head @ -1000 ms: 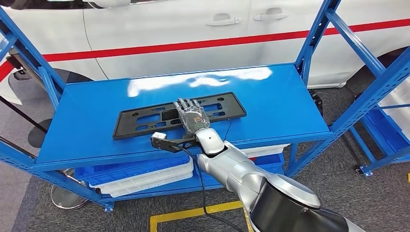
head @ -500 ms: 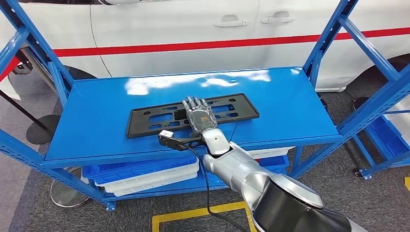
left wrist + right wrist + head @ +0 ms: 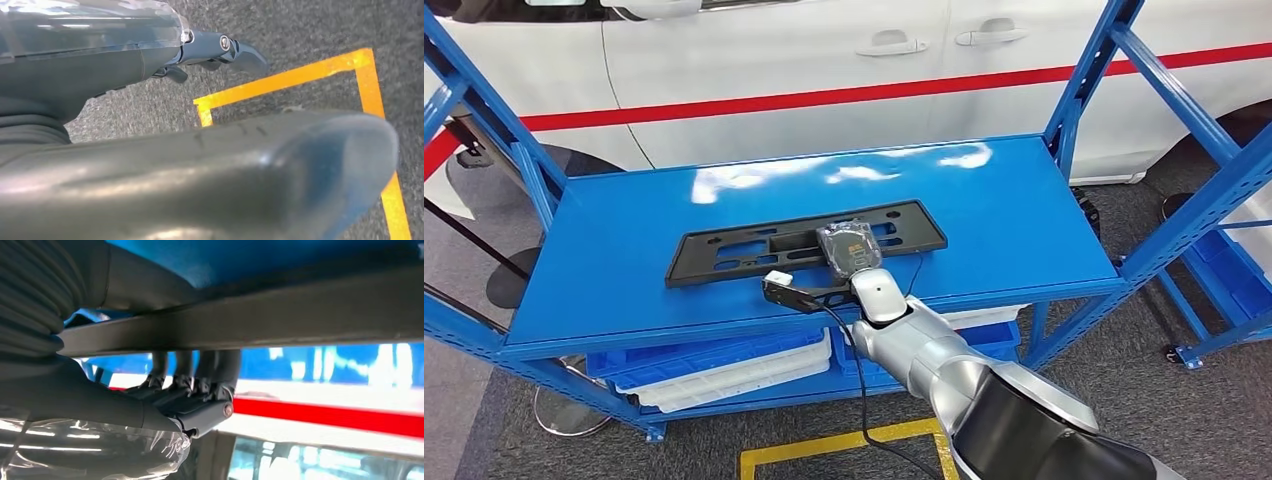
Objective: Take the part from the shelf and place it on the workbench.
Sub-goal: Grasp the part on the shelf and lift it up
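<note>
We see a blue shelf (image 3: 624,250) w/ a flat blue top. On it lies the part (image 3: 734,250), a long black plate w/ holes cut in it. It sits near the front edge, about mid-way between the left & right ends, w/ its front edge raised off the top.

Our right hand (image 3: 848,246) is on the part, a bit right of its middle. In the right wrist view the dark fingers (image 3: 200,385) curl round the part's thin edge (image 3: 300,315) & the thumb is on the other side, so the hand grips the part.

Our left hand (image 3: 210,50) hangs over grey floor w/ a yellow line (image 3: 280,82); it's open.

Behind the shelf is a white car (image 3: 824,50) w/ a red stripe (image 3: 824,96). Under the top are blue & white trays (image 3: 714,360). No writing we can read.
</note>
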Controlling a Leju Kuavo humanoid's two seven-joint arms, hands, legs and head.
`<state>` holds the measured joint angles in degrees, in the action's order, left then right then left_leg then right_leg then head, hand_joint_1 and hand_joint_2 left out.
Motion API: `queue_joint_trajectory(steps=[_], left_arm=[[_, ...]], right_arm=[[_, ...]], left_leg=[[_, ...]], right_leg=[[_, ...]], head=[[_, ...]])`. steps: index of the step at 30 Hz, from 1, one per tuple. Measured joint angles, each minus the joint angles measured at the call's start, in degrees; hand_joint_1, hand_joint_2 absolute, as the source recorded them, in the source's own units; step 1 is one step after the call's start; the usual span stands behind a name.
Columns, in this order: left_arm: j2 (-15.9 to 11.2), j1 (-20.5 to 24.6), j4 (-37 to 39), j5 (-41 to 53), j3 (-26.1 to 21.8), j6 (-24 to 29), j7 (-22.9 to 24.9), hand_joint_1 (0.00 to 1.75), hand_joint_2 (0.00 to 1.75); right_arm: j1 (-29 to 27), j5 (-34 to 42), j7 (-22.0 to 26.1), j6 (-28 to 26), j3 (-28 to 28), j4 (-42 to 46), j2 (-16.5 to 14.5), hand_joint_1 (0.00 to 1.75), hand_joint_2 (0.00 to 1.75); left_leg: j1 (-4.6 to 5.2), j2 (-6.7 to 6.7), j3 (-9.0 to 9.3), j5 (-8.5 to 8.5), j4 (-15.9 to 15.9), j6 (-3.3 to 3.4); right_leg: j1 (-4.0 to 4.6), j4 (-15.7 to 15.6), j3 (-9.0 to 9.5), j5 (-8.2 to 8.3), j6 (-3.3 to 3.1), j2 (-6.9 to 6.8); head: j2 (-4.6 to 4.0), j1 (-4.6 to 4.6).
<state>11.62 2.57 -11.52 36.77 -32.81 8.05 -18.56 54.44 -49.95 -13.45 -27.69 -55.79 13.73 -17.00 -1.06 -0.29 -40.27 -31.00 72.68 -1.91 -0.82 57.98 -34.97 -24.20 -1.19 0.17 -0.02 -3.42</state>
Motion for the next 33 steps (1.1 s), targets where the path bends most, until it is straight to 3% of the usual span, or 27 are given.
queue_joint_trajectory(steps=[2, 4, 7, 9, 12, 13, 14, 15, 18, 20, 23, 25, 26, 28, 30, 31, 33], left_arm=[[-0.23, 0.03, 0.01, 0.18, 0.00, -0.56, 0.16, 0.00, 0.00], [-0.35, 0.11, 0.02, 0.25, -0.01, -0.61, 0.40, 0.00, 0.00], [-0.34, 0.14, 0.02, 0.04, -0.03, 0.30, 0.66, 0.00, 0.00], [-0.22, 0.15, 0.02, -0.04, -0.05, 0.90, 0.78, 0.00, 0.00], [-0.09, 0.18, 0.02, -0.04, -0.07, 1.22, 0.88, 0.00, 0.00], [-0.07, 0.15, 0.02, -0.04, -0.08, 1.25, 0.92, 0.00, 0.00], [-0.05, 0.12, 0.02, -0.04, -0.09, 1.26, 0.96, 0.00, 0.00], [-0.04, 0.09, 0.02, -0.03, -0.11, 1.28, 0.99, 0.00, 0.00], [0.15, 0.13, 0.03, -0.04, -0.14, 1.59, 1.08, 0.00, 0.00], [0.32, 0.16, 0.03, -0.01, -0.22, 2.01, 1.20, 0.00, 0.00], [0.40, 0.22, 0.04, 0.17, -0.46, 2.31, 0.98, 0.00, 0.00], [0.41, 0.22, 0.04, 0.09, -0.61, 2.27, 0.38, 0.00, 0.00], [0.40, 0.25, 0.04, 0.03, -0.67, 2.25, 0.13, 0.00, 0.00], [0.39, 0.30, 0.04, -0.03, -0.88, 2.20, -0.20, 0.00, 0.00], [0.38, 0.27, 0.04, -0.03, -1.15, 2.16, -0.28, 0.00, 0.00], [0.38, 0.23, 0.04, -0.02, -1.29, 2.16, -0.31, 0.00, 0.00], [0.35, 0.22, 0.04, 0.02, -1.51, 2.15, -0.36, 0.00, 0.00]], right_arm=[[0.05, -0.34, -0.05, 0.43, 0.31, 0.01, 0.09, 1.75, 1.75], [0.04, -0.56, 0.05, 1.07, 0.54, 0.01, 0.15, 1.75, 1.75], [-0.12, -0.78, 0.23, 1.82, 0.74, 0.03, 0.17, 1.75, 1.75], [-0.21, -1.06, 0.28, 1.93, 0.81, 0.06, 0.17, 1.75, 1.75], [-0.66, -1.39, 0.63, 1.68, 1.10, 0.08, 0.17, 1.75, 1.75], [-0.94, -1.49, 0.86, 1.57, 1.28, 0.08, 0.17, 1.75, 1.75], [-1.17, -1.58, 1.09, 1.46, 1.47, 0.09, 0.17, 1.75, 1.75], [-1.31, -1.62, 1.34, 1.26, 1.68, 0.12, 0.17, 1.75, 1.75], [-1.37, -1.45, 3.05, -0.16, 2.73, 0.46, 0.12, 1.75, 1.75], [-1.40, -0.94, 5.76, -2.13, 4.28, 0.84, -0.08, 1.75, 1.75], [-1.41, 0.64, 11.16, -5.98, 7.78, 2.08, -0.49, 1.75, 1.75], [-1.28, 1.83, 14.22, -7.85, 10.45, 3.64, -0.72, 1.75, 1.75], [-1.13, 2.31, 15.36, -8.42, 11.96, 4.54, -0.87, 1.75, 1.75], [-0.76, 2.77, 16.70, -8.88, 15.06, 6.23, -1.12, 1.75, 1.75], [-0.70, 2.34, 16.93, -8.77, 17.40, 7.36, -1.19, 1.75, 1.75], [-0.82, 1.92, 17.00, -8.73, 18.31, 7.84, -1.19, 1.75, 1.75], [-1.03, 1.21, 17.20, -8.73, 19.81, 8.70, -1.20, 1.75, 1.75]], left_leg=[[-0.28, 0.06, 3.48, 3.84, -7.39, -0.13], [-0.16, 0.00, 6.14, 5.65, -13.06, 0.39], [0.12, -0.14, 6.46, 5.85, -14.11, 1.79], [0.07, -0.10, 6.55, 6.21, -14.53, 2.67], [0.18, -0.04, 6.39, 6.44, -14.73, 3.40], [0.27, -0.05, 6.32, 6.45, -14.70, 3.45], [0.37, -0.08, 6.29, 6.45, -14.67, 3.49], [0.47, -0.12, 6.29, 6.45, -14.63, 3.51], [0.80, -0.29, 6.35, 6.38, -14.45, 3.34], [0.92, -0.30, 6.20, 6.33, -14.37, 2.88], [0.85, -0.21, 6.15, 6.33, -14.52, 1.98], [0.83, -0.13, 5.65, 5.30, -13.25, 1.51], [0.73, -0.10, 4.74, 3.98, -11.16, 1.29], [0.48, -0.07, 1.49, 0.41, -3.99, 0.81], [0.25, -0.05, -1.27, -1.18, 1.57, 0.40], [0.14, -0.04, -1.26, -0.33, 1.31, 0.28], [-0.07, 0.01, 1.69, 3.76, -5.24, 0.26]], right_leg=[[-0.04, 0.27, 0.21, -0.29, 0.44, 0.05], [0.08, 0.59, 0.17, -0.51, 1.07, 0.10], [0.09, 0.52, 0.11, -0.42, 2.14, 0.13], [-0.08, 2.10, -0.56, -1.69, 2.73, 0.08], [-0.09, 11.87, -5.06, -6.94, 3.01, 0.02], [-0.07, 15.11, -6.59, -8.06, 3.01, 0.02], [-0.06, 16.67, -7.31, -8.20, 2.94, 0.02], [-0.01, 15.91, -6.90, -7.22, 2.76, 0.02], [0.46, 4.89, -1.26, -2.15, 1.60, -0.02], [0.86, 0.88, 0.61, -1.14, 1.07, -0.07], [0.83, 0.31, 0.60, -0.86, 0.58, 0.06], [0.44, -0.21, 0.80, -0.55, 0.06, 0.04], [0.33, -0.34, 0.88, -0.47, -0.14, -0.02], [0.33, -0.37, 0.91, -0.50, -0.40, -0.16], [0.35, -0.33, 0.92, -0.56, -0.40, -0.28], [0.34, -0.29, 0.94, -0.61, -0.33, -0.29], [0.29, -0.11, 1.04, -0.81, -0.07, -0.18]], head=[[0.00, 0.00], [0.00, 0.01], [0.00, 0.01], [0.00, 0.01], [0.00, 0.01], [0.00, 0.01], [0.00, 0.01], [0.00, 0.01], [0.00, 0.01], [0.00, 0.01], [0.00, 0.00], [0.00, 0.00], [0.00, 0.00], [0.00, 0.00], [0.00, 0.01], [0.00, 0.01], [0.00, 0.01]])
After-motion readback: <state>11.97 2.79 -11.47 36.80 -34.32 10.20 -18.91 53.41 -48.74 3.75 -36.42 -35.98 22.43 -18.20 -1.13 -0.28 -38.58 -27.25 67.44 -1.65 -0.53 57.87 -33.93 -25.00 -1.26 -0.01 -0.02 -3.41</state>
